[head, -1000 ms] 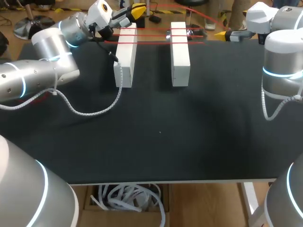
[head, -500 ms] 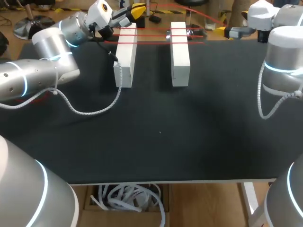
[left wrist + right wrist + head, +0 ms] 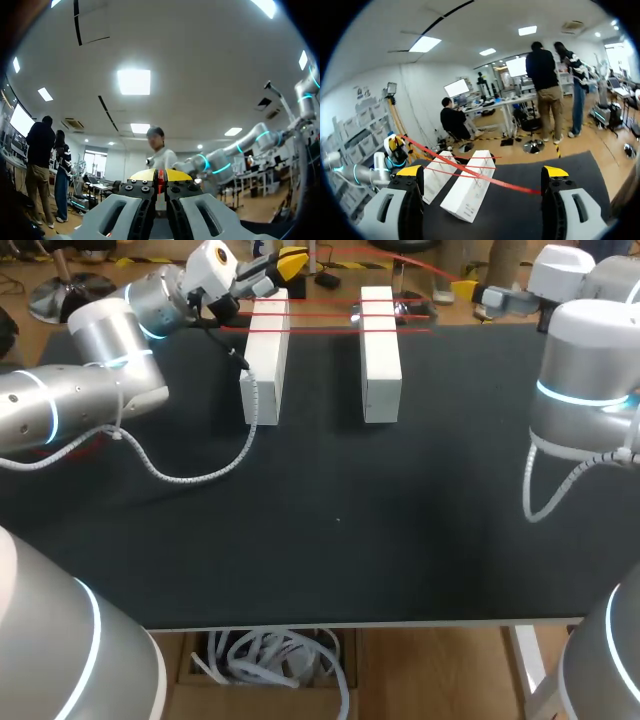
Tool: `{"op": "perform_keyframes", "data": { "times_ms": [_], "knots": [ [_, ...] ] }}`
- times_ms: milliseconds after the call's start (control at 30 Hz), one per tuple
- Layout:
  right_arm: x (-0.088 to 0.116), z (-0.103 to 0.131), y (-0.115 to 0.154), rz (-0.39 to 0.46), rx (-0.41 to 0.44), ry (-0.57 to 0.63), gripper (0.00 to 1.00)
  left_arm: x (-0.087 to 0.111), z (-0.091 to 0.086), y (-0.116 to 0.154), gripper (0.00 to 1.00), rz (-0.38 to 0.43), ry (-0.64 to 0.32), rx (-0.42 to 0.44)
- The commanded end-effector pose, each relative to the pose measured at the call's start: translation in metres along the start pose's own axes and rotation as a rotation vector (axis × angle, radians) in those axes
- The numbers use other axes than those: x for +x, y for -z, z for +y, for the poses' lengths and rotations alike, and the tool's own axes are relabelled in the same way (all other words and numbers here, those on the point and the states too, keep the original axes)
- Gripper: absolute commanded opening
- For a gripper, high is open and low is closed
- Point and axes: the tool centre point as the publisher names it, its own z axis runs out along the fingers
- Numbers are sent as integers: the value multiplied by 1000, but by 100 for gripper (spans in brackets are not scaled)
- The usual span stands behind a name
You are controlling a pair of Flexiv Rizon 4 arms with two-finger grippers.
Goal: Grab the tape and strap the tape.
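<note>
At the table's far edge, left claw [image 3: 285,262] pinches the tape [image 3: 320,312]; right claw [image 3: 482,172] hovers spread wide.

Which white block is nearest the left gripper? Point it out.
The block on the left, its far end beside the left gripper; the other block lies farther right.

You cannot tell whether the tape [image 3: 445,154] touches the right gripper [image 3: 482,171]; at the far edge of the counter [image 3: 330,540] one strand runs up to a finger but may only pass behind it.
</note>
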Motion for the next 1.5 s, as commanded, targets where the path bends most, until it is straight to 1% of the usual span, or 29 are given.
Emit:
{"op": "perform_keyframes", "data": {
  "times_ms": [33, 67, 133, 167, 233, 333, 367, 400, 433, 900, 933, 967, 1033, 1067, 1133, 1200, 1367, 1467, 1500],
  "knots": [
    [5, 1, 16, -104, -2, -240, 100, -2, 1, 1, 0, 4, 1, 3],
    [4, 0, 17, -108, -5, -300, 100, -2, 1, 1, 0, 4, 1, 3],
    [4, -1, 19, -117, -35, -377, 100, -2, 1, 1, 0, 4, 1, 3],
    [4, -2, 21, -116, -53, -451, 100, -2, 1, 1, 0, 4, 1, 3],
    [5, -5, 22, -95, -96, -556, 100, -2, 1, 1, 0, 4, 1, 3],
    [10, -8, 26, -80, -122, -602, 100, -2, 1, 1, 0, 4, 1, 3],
    [11, -9, 28, -87, -104, -547, 100, -2, 1, 1, 0, 4, 1, 3],
    [13, -9, 29, -83, -85, -460, 100, -2, 1, 1, 0, 4, 1, 3],
    [15, -8, 29, -81, -31, -270, 100, -2, 1, 1, 0, 4, 1, 3],
    [15, -8, 29, -81, -31, -270, 100, -2, 1, 1, 0, 4, 1, 3],
    [19, -4, 26, -65, -106, -363, 100, -2, 1, 1, 0, 4, 1, 3],
    [22, 0, 25, -88, -141, -393, 100, -2, 1, 1, 0, 4, 1, 3],
    [28, 7, 25, -96, -208, -467, 100, -2, 1, 1, 0, 4, 1, 3],
    [29, 8, 26, -116, -223, -497, 100, -2, 1, 1, 0, 4, 1, 3],
    [30, 10, 28, -149, -288, -567, 100, -2, 1, 1, 0, 4, 1, 3],
    [29, 11, 31, -206, -359, -627, 100, -2, 1, 1, 0, 4, 1, 3],
    [20, 4, 36, -323, -460, -765, 100, -2, 1, 1, 0, 4, 1, 3],
    [15, -4, 36, -368, -468, -860, 100, -2, 1, 1, 0, 4, 1, 3],
    [14, -5, 37, -369, -472, -878, 100, -2, 1, 1, 0, 4, 1, 3]
  ]
}}
